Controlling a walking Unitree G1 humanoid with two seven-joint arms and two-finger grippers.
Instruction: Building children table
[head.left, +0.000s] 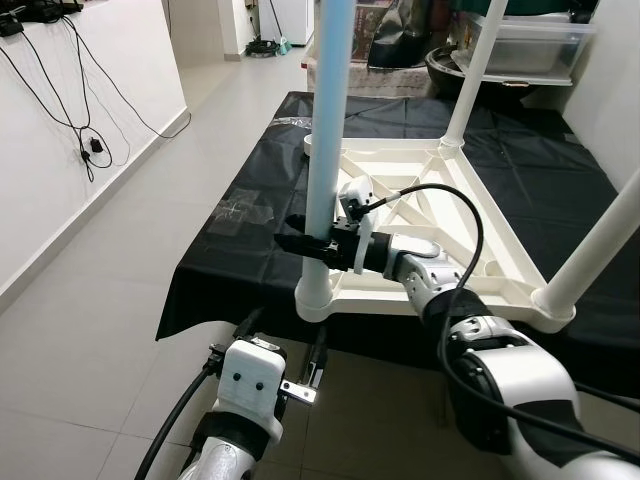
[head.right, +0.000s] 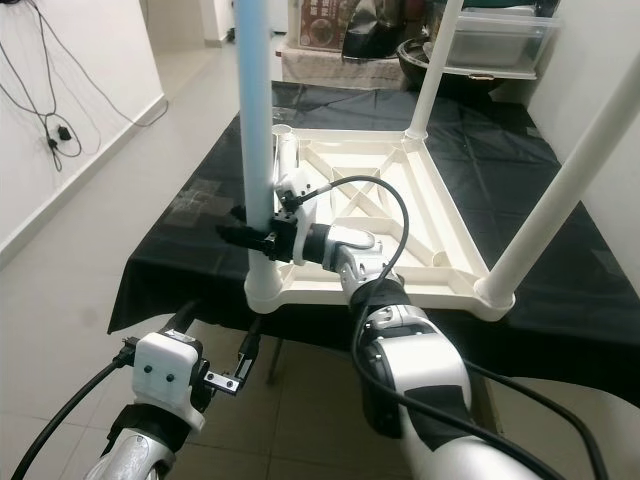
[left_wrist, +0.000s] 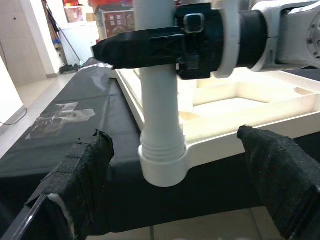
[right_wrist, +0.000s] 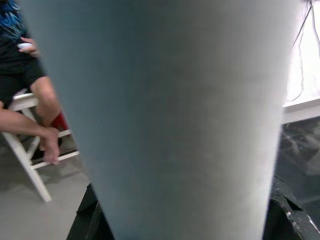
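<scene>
The white children's table top lies upside down on a black-covered table. A pale leg stands upright in the near-left corner socket. My right gripper is shut on this leg a little above the socket; the leg shows very close in the right wrist view. Two more legs stand at the far corner and the near-right corner. My left gripper hangs open in front of the table's front edge, its taped fingers spread short of the socket without touching it.
The far-left corner socket holds no leg. Cables hang on the white wall to the left, over tiled floor. A plastic bin and a pot stand behind the table. A person sits on a white stool.
</scene>
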